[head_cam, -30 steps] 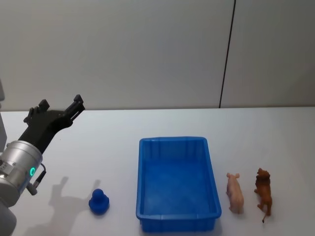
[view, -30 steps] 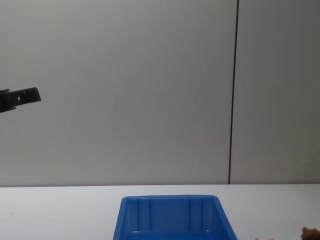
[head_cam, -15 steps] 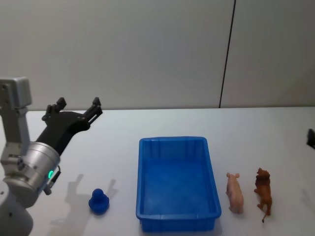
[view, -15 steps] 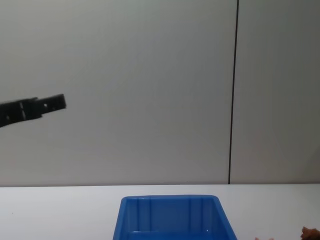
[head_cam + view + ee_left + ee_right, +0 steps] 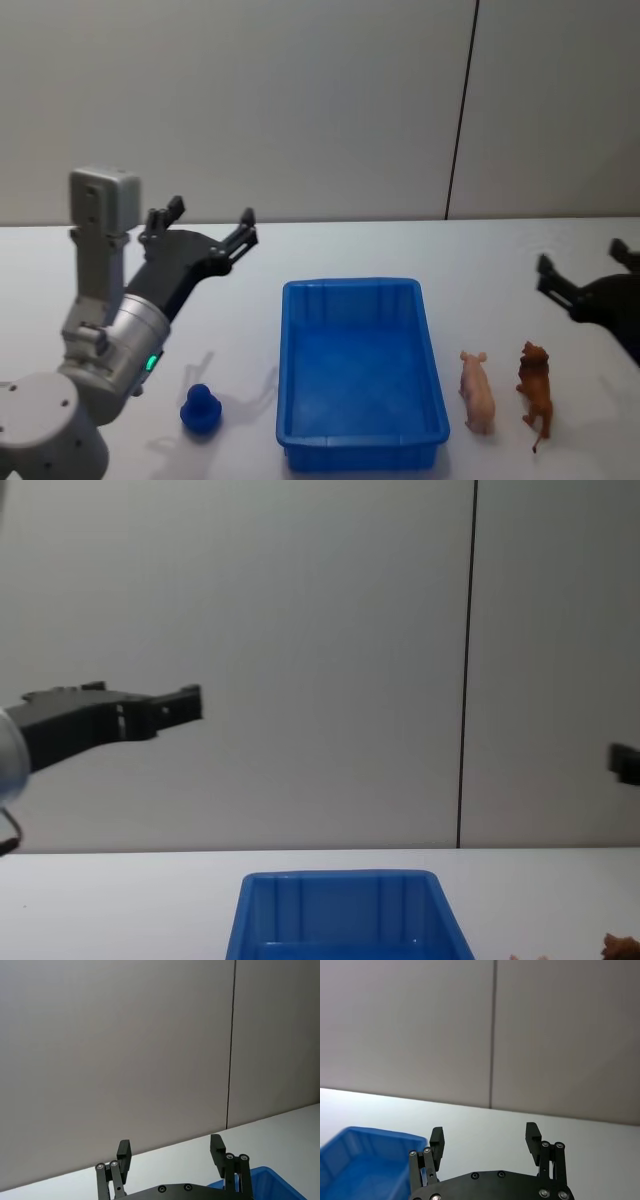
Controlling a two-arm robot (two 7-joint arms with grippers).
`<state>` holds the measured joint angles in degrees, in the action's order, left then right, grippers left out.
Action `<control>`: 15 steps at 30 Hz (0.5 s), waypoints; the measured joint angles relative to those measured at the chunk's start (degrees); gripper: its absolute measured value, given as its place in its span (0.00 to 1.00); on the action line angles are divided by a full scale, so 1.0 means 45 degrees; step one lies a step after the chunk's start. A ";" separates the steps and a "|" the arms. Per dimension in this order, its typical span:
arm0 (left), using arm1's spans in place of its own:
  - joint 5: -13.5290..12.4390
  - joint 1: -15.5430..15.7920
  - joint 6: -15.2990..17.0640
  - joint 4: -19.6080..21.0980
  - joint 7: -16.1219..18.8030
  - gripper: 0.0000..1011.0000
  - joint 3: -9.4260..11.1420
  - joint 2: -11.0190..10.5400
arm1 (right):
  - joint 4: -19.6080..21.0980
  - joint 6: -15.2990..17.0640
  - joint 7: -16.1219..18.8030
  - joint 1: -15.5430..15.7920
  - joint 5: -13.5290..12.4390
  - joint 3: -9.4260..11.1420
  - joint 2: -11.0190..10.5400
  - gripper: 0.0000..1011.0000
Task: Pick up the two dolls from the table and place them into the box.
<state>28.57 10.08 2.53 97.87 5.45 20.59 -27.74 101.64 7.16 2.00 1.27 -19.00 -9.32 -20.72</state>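
The blue box [image 5: 350,287] stands empty on the white table [image 5: 330,248]. Right of it lie two dolls, a pink pig [image 5: 477,391] and a brown lion [image 5: 536,395]. A small blue doll [image 5: 201,409] sits left of the box. My left gripper [image 5: 211,213] hangs open in the air above the table, left of the box and behind the blue doll; its fingers [image 5: 123,1149] are spread with nothing between them. At the right edge my right gripper [image 5: 581,256] is open too, raised behind the lion, with empty fingers [image 5: 532,1131].
A grey wall with a dark vertical seam [image 5: 460,110] rises behind the table. The box rim [image 5: 340,880] shows low in the chest view, with the left gripper [image 5: 185,702] high above it to the left.
My left arm has swung right and forward, nearer the box. The right gripper has come into view from the right edge. The dolls and box have not moved.
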 joint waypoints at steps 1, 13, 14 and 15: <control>-0.0258 0.0055 -0.0024 -0.0070 -0.0093 0.99 0.0082 0.0092 | -0.0007 -0.0095 0.0039 -0.0008 0.0047 -0.0064 0.0027 0.99; -0.2168 0.0447 -0.0217 -0.0602 -0.0776 0.99 0.0688 0.0744 | -0.0100 -0.1142 0.0403 -0.0097 0.0558 -0.0794 0.0300 0.99; -0.2299 0.0475 -0.0231 -0.0638 -0.0824 0.99 0.0728 0.0790 | -0.0100 -0.1146 0.0405 -0.0098 0.0562 -0.0799 0.0302 0.99; -0.2552 0.0528 -0.0257 -0.0708 -0.0923 0.99 0.0810 0.0878 | -0.0101 -0.1149 0.0406 -0.0098 0.0565 -0.0803 0.0304 0.99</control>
<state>17.09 12.46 1.37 94.69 1.29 24.23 -23.79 101.19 1.98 3.82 0.83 -16.46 -12.93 -19.36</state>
